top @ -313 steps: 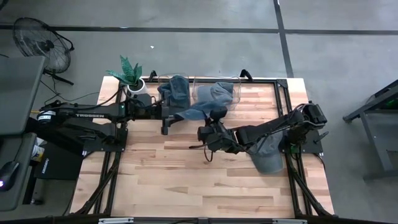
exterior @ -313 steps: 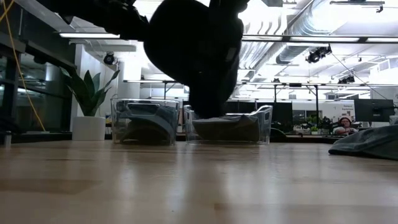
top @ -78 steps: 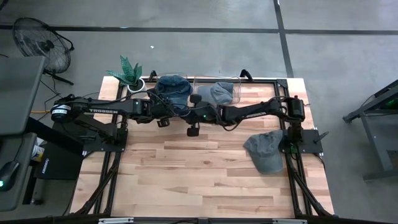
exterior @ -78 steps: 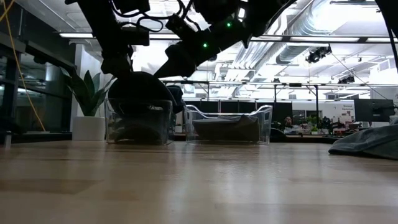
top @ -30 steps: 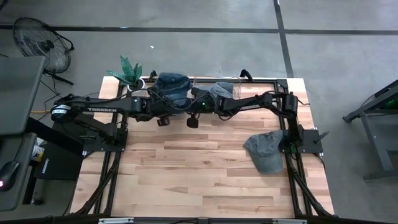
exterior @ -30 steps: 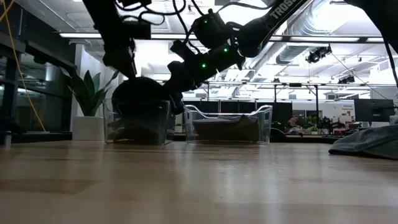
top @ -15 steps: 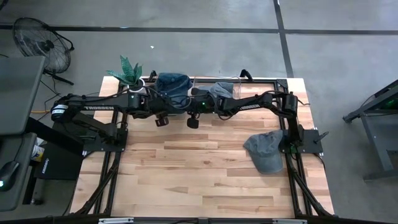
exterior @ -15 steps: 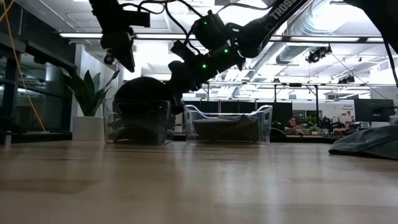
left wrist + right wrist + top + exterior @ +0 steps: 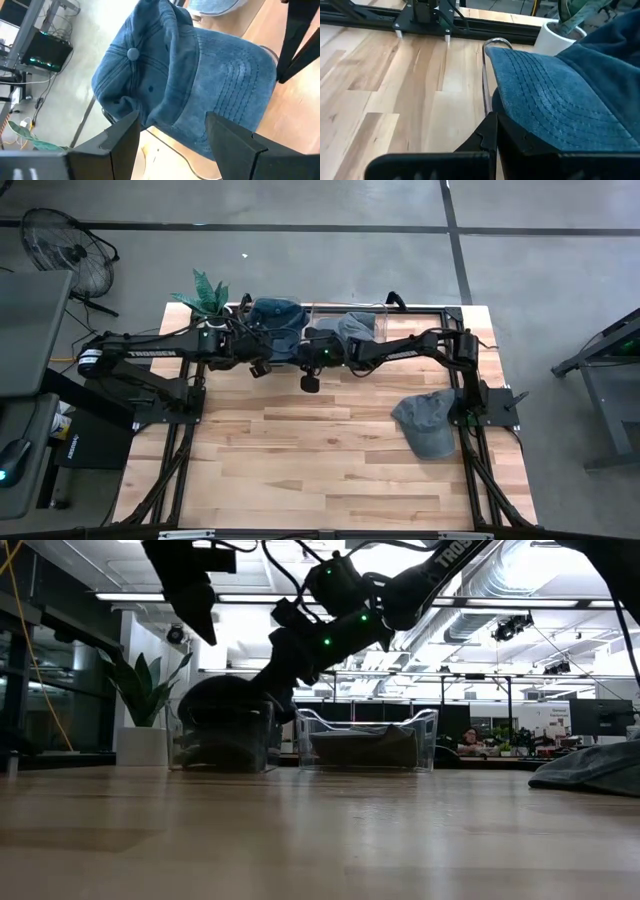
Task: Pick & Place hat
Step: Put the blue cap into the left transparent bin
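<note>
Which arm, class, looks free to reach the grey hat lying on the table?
Probably the right arm: the grey hat lies uncovered beside its base, though the right gripper is now far off at the blue hat.

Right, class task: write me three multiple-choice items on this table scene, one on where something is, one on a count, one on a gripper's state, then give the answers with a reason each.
1. Where does the grey hat lie?
A. in a clear bin
B. on the bare table by the right arm's base
C. under the potted plant

2. How many clear bins stand at the table's far edge?
A. one
B. two
C. four

3. How does the left gripper stand?
A. open, above the blue hat
B. shut on the blue hat
C. shut on the plant

Answers: B, the high view shows the hat flat on the wood, outside both bins. B, the left bin and the right bin sit side by side in the low view. A, the left wrist view shows its fingers apart with the hat beyond them.
</note>
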{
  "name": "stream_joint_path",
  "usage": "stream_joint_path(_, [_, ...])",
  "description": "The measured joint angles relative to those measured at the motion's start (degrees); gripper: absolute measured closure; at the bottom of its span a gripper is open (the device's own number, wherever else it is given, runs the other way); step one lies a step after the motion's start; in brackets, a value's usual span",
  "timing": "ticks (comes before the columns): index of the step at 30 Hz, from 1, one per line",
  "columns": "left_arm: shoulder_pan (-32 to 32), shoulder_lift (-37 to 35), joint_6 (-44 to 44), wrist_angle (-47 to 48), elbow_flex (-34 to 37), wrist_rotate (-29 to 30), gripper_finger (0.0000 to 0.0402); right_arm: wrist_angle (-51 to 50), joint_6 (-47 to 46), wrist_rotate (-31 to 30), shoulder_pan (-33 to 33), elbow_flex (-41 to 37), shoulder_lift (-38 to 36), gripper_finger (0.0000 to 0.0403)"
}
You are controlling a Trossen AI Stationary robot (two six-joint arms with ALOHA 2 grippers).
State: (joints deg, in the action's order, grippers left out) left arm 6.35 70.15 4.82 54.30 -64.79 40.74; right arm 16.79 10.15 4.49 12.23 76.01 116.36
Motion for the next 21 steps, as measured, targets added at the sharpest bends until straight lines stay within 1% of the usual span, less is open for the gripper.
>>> stream_joint_path(3, [0.0, -1.43, 1.22, 1.31, 0.04, 0.46, 0.0184, -0.3, -1.24, 0.61, -0.14, 0.0, 0.0, 0.0403])
stream_joint_path(10, [-0.02, -2.31, 2.98, 2.33, -0.08, 1.39, 0.0184, -0.58, -1.56, 1.62, -1.63, 0.0, 0.0, 0.0403])
stream_joint_path(13, [0.02, -2.62, 3.72, 4.56, 0.13, 1.65, 0.0184, -0.63, -2.3, 2.24, -2.53, 0.0, 0.0, 0.0403])
stream_joint_path(17, [0.02, -3.71, 4.98, 5.01, 0.76, 2.09, 0.0184, -1.15, -1.98, 1.25, -3.74, 0.57, -0.04, 0.0403])
stream_joint_path(21, [0.02, -5.9, 5.59, 2.47, 4.51, 1.85, 0.0184, -4.87, -0.57, -3.27, -4.21, 4.29, -0.38, 0.0403])
